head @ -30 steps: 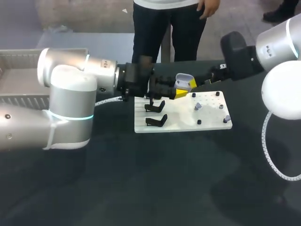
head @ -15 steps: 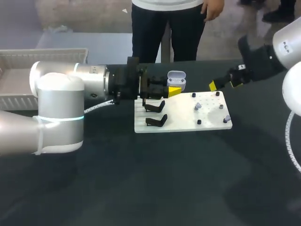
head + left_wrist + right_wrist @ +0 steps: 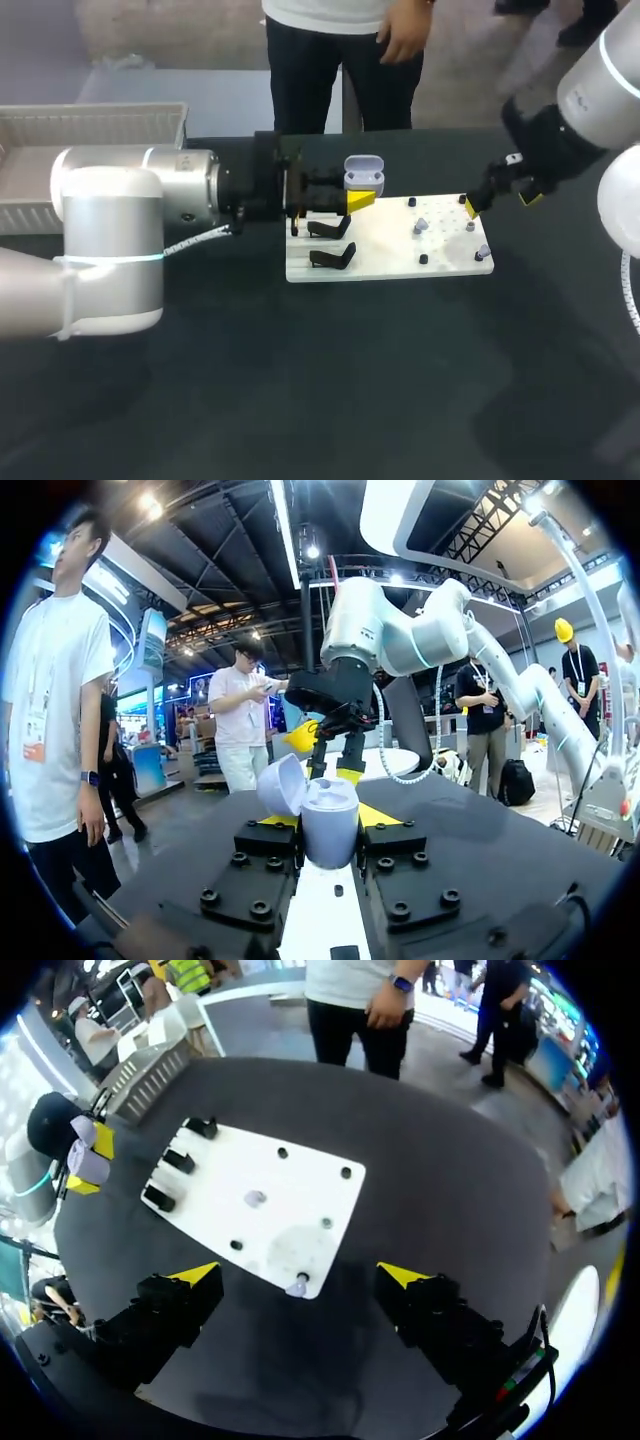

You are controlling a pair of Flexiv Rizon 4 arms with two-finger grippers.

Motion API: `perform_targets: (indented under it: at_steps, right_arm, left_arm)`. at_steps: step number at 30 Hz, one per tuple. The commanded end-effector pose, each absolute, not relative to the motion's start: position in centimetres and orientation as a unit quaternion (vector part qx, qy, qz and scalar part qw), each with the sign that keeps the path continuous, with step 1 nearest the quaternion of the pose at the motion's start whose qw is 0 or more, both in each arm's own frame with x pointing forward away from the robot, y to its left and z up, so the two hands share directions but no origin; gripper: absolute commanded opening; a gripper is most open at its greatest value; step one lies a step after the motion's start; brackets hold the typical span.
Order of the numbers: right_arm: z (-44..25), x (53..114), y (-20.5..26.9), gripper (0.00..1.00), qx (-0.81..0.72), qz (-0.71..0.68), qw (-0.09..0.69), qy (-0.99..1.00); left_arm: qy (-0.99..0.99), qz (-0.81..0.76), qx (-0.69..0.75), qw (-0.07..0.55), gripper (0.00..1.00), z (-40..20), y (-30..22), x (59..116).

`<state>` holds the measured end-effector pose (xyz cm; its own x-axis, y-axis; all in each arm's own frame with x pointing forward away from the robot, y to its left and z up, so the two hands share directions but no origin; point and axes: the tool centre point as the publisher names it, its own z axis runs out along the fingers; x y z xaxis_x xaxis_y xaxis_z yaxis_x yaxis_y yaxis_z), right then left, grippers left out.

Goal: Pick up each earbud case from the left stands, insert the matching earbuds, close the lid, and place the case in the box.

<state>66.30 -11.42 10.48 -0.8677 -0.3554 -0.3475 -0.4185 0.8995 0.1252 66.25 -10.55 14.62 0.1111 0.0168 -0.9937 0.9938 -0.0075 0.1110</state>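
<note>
One earbud case (image 3: 364, 172), lid open, clenched between fingers of left gripper (image 3: 352, 197), lifted above far left corner of white board (image 3: 390, 262); from left wrist, both yellow tips press its sides

Right gripper (image 3: 298, 1275) released, holding nothing, over board's right edge

Stands: three black (image 3: 180, 1160) down board's left side; head view shows two, third hidden behind left gripper

Two small grey earbuds (image 3: 421, 226) on board's right half

One white box (image 3: 90, 120) off to far left
</note>
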Motion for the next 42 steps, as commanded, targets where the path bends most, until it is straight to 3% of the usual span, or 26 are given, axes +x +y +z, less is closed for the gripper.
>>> perform_targets:
  at_steps: [1,42]
  right_arm:
    - [9.9,65.9,-11.7,1.00,-0.184,0.024,0.171,0.968]
    - [6.6,64.9,-12.4,1.00,-0.188,-0.043,0.132,0.972]
  left_arm:
    - [0.476,-0.463,0.526,0.532,0.00,14.9,-10.2,65.6]
    - [0.480,-0.469,0.522,0.526,0.00,14.8,-10.2,65.8]
